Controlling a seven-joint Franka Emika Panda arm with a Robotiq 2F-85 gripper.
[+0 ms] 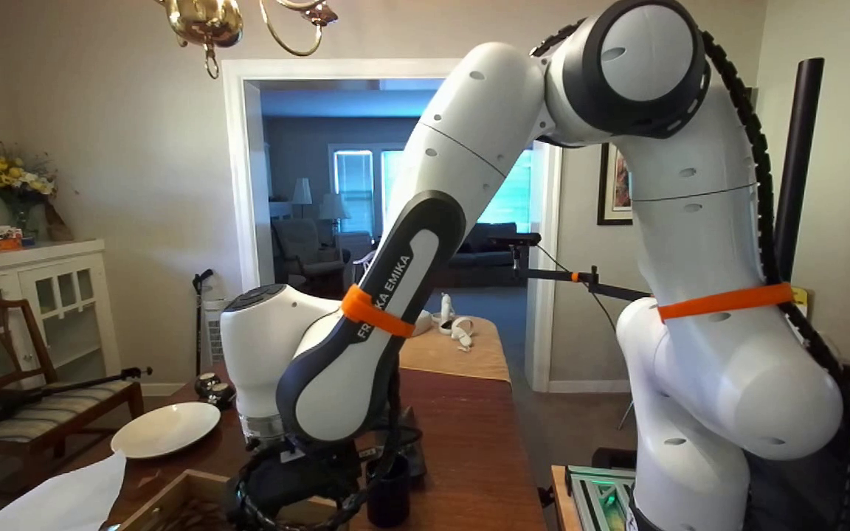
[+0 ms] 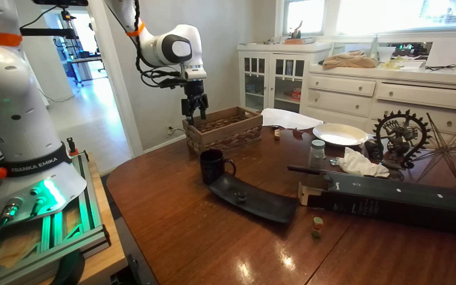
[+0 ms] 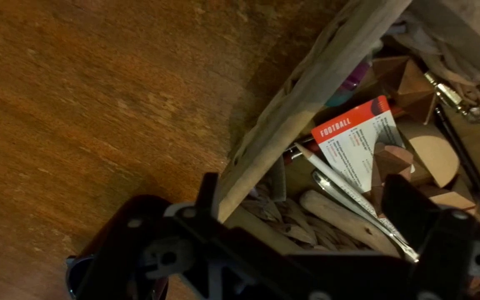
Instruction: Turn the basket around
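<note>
The basket (image 2: 230, 132) is brown, with wooden rims and woven walls, and stands on the table in front of the arm. A corner of it shows in an exterior view (image 1: 174, 498), partly hidden by the wrist. My gripper (image 2: 196, 115) points down at the basket's end closest to the robot base. In the wrist view the gripper (image 3: 302, 193) is open, with one finger by the outer side of the basket rim (image 3: 294, 118) and the other over the inside. I cannot tell whether a finger touches. Inside lie a football card (image 3: 352, 139), a white pencil (image 3: 331, 173) and wooden pieces.
A dark mug (image 2: 212, 166) stands close to the basket's side, also in the wrist view (image 3: 129, 212). A curved black tray (image 2: 255, 198) touches it. Beyond are a glass jar (image 2: 316, 154), white plate (image 2: 341, 133), white paper (image 2: 289, 118) and long black box (image 2: 386, 198).
</note>
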